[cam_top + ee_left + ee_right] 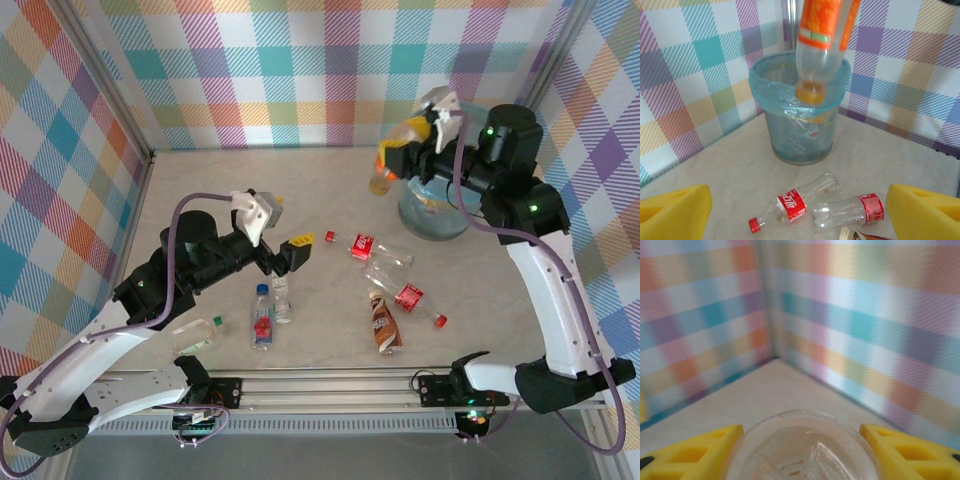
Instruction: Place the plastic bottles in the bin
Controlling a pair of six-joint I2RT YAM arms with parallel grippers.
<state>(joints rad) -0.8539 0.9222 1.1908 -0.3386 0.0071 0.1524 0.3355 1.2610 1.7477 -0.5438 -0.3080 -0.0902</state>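
Release over the bin (801, 131) looks to be the step in hand. The right pincer (408, 140) is closed around the body of an orange bottle (822, 45), and its yellow fingers (692, 454) sit on either side of the clear base. The bottle hangs below the pincer with its long axis close to upright and its cap down.

The bin stands to the right of that pincer, not yet under it. From the left wrist the cap lines up with the liner's mouth. From above, though, the bottle sits outside the rim's near-left edge, so it would not yet drop in. A small shift over the mouth would make the drop safer.

The left pincer (288, 255) stands wide open with nothing between its fingers. Just ahead of it and low on the bench (720, 165) lie two red-labelled bottles (790, 205) on their sides, their long axes running across its line of reach. A brown bottle (383, 325) lies a little further to its right. The left arm is plainly the nearer one for these.
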